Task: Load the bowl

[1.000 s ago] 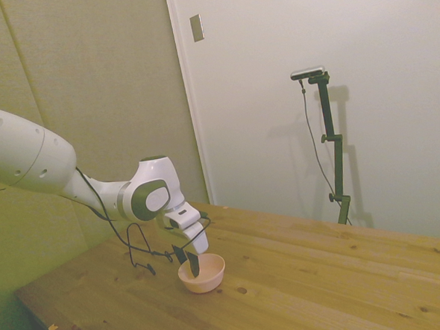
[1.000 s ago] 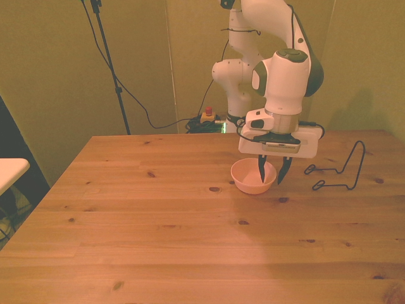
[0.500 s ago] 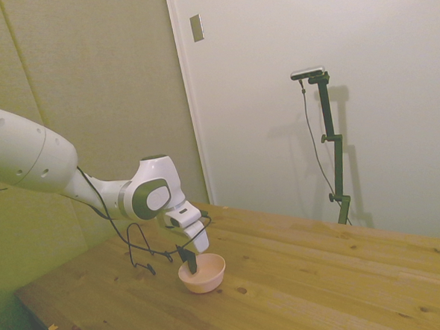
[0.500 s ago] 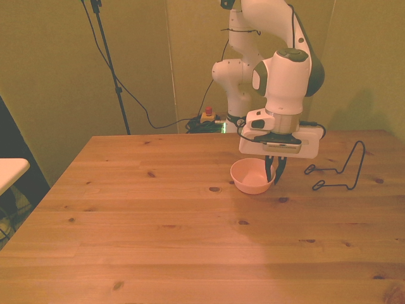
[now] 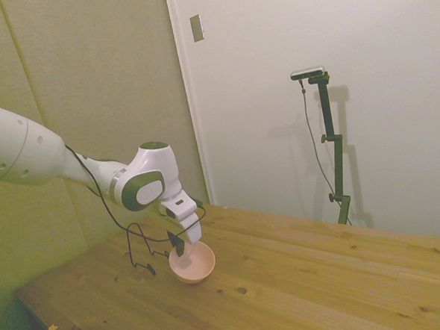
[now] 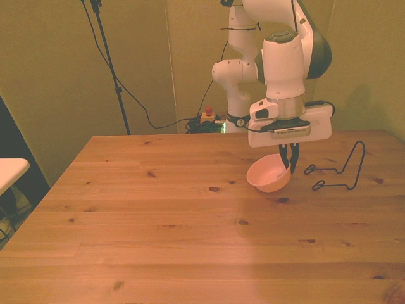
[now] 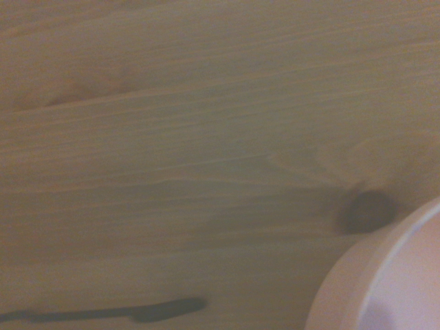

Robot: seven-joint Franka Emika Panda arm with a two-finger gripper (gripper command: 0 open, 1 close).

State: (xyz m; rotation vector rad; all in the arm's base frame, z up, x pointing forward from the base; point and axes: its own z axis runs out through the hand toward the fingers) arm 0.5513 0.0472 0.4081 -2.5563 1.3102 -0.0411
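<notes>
hanging tilted from the white two-finger gripper [image 6: 286, 154], the small round pale pink plastic bowl [image 6: 269, 177] is clear of the wooden table [image 6: 158, 221], its open side turned toward the front view's left. the fingers are clenched on the bowl's rim at the edge nearest the thin black wire rack [image 6: 340, 170], so the bowl's body lies below and to the front view's left of the grip. the rack stands on the table to the front view's right of the bowl, near but apart. in the side view the bowl [image 5: 192, 262] hangs just beside the rack [image 5: 140, 248], which lies behind it toward the arm. loading likely means carrying the bowl sideways toward the rack and standing it on edge between the wires; the pinched rim leads that way, which suits the move. in the wrist view only a blurred arc of the bowl [image 7: 392, 282] shows over the table's planks [image 7: 172, 137].
</notes>
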